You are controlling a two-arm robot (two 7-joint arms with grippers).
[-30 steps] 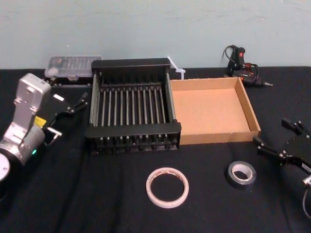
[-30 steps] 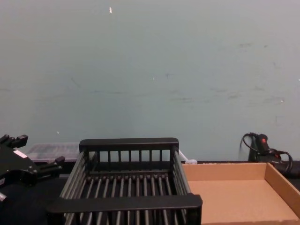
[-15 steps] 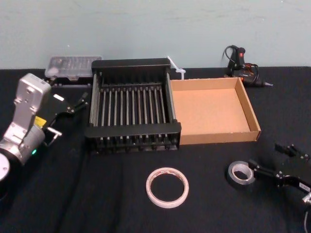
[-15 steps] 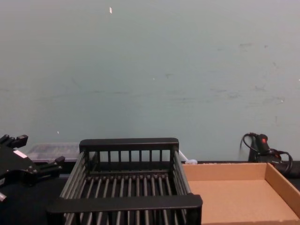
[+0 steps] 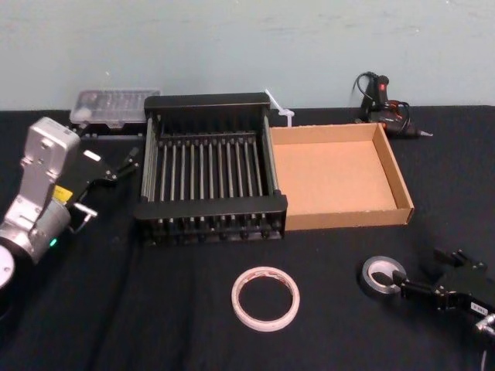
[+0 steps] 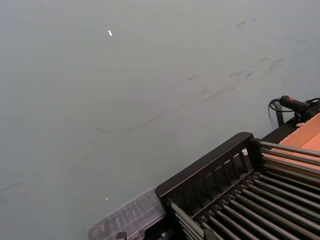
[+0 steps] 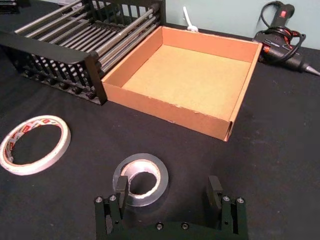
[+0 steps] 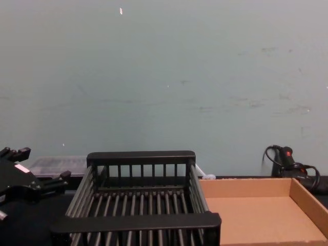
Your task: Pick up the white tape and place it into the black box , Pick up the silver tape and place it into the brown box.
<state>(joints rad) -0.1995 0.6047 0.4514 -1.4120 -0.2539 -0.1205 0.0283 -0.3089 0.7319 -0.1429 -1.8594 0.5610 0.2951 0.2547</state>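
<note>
Right pincer (image 7: pixel 170 192) apart, one finger near silver tape (image 7: pixel 141 179) hole; roll flat on counter, 6 o'clock of brown box (image 5: pixel 340 176). Straddle wall, then clamp. Left pincer (image 5: pixel 116 165) parked, apart.

Right tool (image 7: pixel 170 192) spread low; left tool (image 5: pixel 116 164) parked.

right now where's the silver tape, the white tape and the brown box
silver tape (image 7: pixel 152 191), right wrist view, on its grey outer band
white tape (image 5: pixel 265 318), head view, on its near rim
brown box (image 5: pixel 348 216), head view, on its front wall
</note>
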